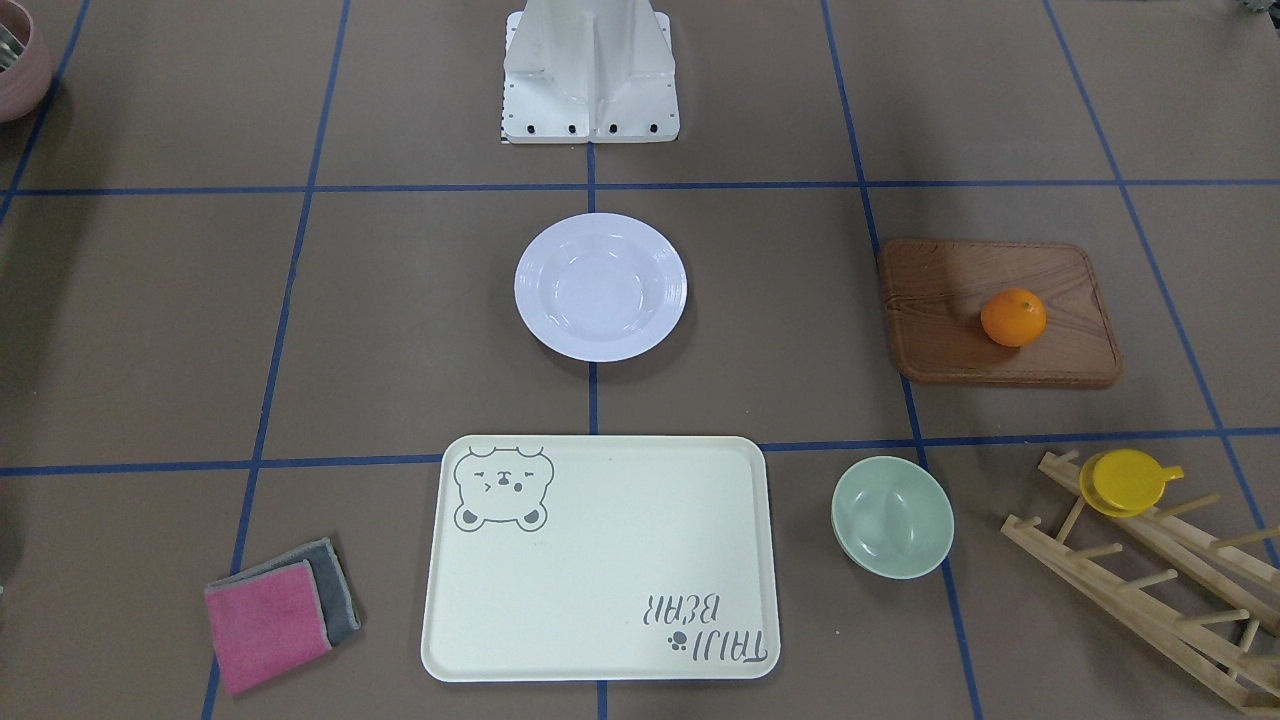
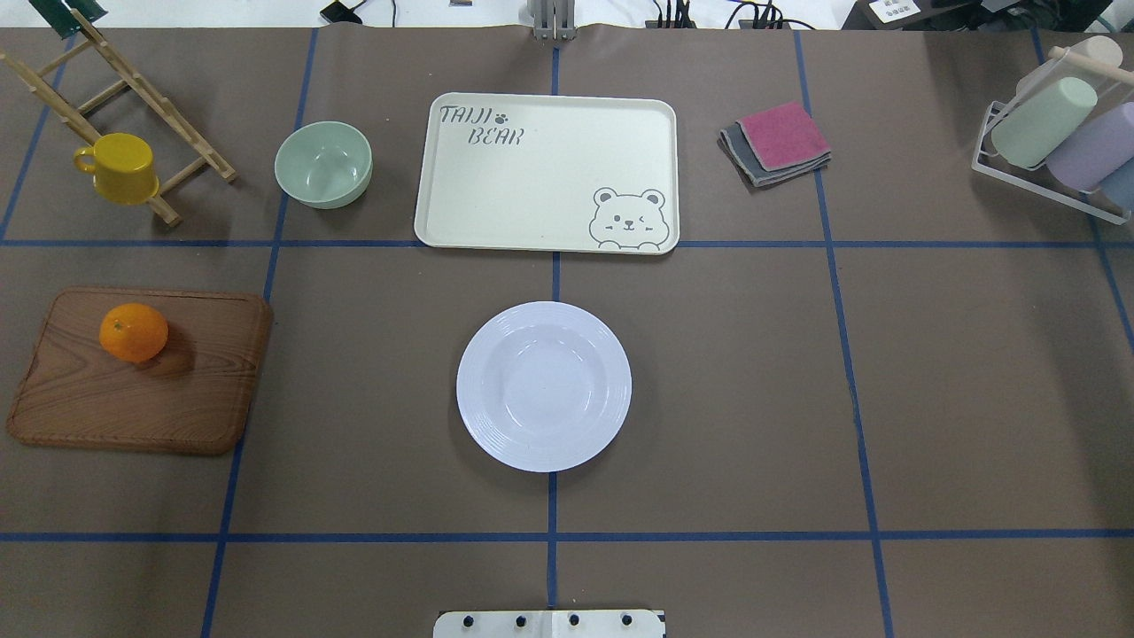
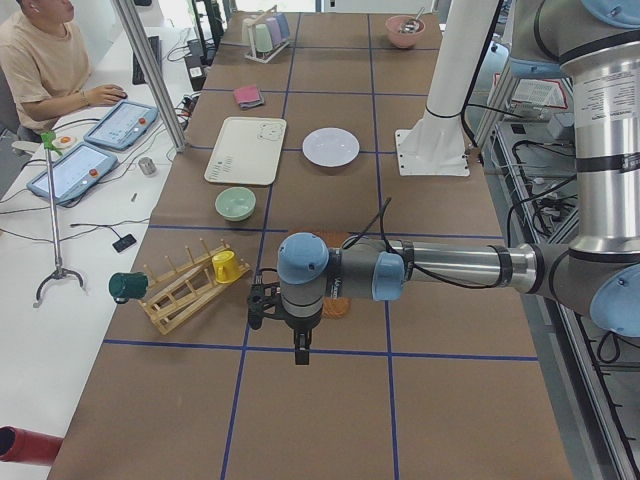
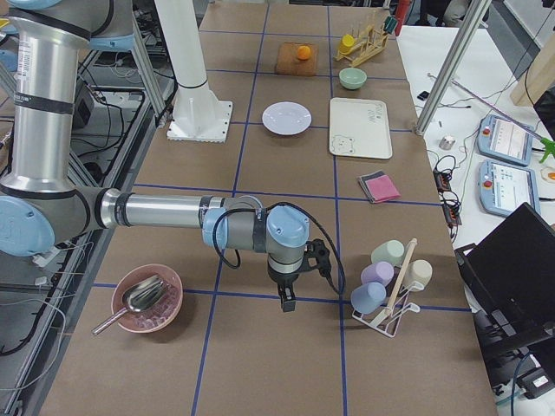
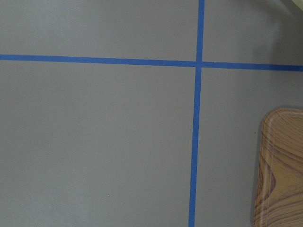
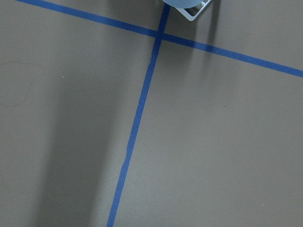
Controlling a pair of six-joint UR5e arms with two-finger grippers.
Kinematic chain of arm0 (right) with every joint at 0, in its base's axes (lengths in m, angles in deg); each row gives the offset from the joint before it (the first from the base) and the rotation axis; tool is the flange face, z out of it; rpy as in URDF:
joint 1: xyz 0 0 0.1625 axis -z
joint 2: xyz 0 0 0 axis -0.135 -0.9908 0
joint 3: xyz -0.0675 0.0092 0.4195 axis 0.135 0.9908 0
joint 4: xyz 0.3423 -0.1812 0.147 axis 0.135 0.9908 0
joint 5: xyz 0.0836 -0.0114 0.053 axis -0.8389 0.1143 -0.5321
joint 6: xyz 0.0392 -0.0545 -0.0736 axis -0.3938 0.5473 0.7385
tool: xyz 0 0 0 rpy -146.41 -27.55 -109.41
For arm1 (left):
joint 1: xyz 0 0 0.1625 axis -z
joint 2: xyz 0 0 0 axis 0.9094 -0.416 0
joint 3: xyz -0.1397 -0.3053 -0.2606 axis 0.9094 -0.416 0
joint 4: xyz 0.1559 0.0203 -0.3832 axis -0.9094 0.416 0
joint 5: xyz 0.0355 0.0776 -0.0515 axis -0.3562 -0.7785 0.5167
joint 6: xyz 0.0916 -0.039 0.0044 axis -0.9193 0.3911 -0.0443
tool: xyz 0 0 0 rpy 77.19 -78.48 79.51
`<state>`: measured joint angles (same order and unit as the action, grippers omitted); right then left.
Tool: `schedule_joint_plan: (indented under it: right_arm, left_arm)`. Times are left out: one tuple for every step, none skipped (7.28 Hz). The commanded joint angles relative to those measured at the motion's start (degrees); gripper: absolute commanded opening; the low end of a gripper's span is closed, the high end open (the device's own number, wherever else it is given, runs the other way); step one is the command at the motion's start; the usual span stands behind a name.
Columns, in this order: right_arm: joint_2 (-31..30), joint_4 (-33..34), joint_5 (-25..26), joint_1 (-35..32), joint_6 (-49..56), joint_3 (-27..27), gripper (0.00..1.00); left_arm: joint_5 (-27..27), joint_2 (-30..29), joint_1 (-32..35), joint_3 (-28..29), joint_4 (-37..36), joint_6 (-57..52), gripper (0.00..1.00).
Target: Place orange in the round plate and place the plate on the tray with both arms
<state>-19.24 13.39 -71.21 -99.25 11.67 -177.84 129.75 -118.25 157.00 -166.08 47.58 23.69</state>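
The orange (image 2: 134,332) rests on a brown wooden board (image 2: 142,399) at the table's left. The white round plate (image 2: 543,385) lies empty at the centre, in front of the robot's base. Beyond it lies the cream tray (image 2: 547,173) with the bear drawing, nothing on it. My left gripper (image 3: 301,352) points down over bare table near the board's outer end. My right gripper (image 4: 287,302) points down over bare table at the far right end, beside a cup rack. Neither shows in the overhead or front views, so I cannot tell whether they are open or shut.
A pale green bowl (image 2: 323,164) stands left of the tray, and a yellow cup (image 2: 120,168) hangs on a wooden rack (image 2: 133,84). Folded pink and grey cloths (image 2: 777,142) lie right of the tray. A pink bowl with a scoop (image 4: 147,299) sits near the right arm. A person (image 3: 40,60) sits at a side desk.
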Motion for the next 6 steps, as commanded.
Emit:
schedule_joint_plan:
  right_arm:
    - [0.00, 0.00, 0.00, 0.00, -0.04, 0.08, 1.00]
    - [0.00, 0.00, 0.00, 0.00, -0.04, 0.08, 1.00]
    - [0.09, 0.00, -0.09, 0.00, -0.04, -0.01, 1.00]
    - [0.09, 0.00, -0.17, 0.00, -0.04, -0.18, 1.00]
    - [0.26, 0.00, -0.18, 0.00, -0.13, -0.18, 1.00]
    - [0.35, 0.00, -0.18, 0.09, -0.13, -0.18, 1.00]
  left_arm:
    - [0.00, 0.00, 0.00, -0.23, 0.00, 0.00, 1.00]
    - [0.17, 0.00, -0.09, -1.45, -0.18, 0.00, 1.00]
    - [2.44, 0.70, -0.17, -3.81, -0.53, 0.00, 1.00]
    - [3.07, 0.62, -0.26, -3.66, -0.44, 0.00, 1.00]
    - [3.08, 0.62, -0.35, -3.75, -0.35, 0.17, 1.00]
    - [3.42, -1.39, -0.53, -4.01, 0.43, 0.26, 1.00]
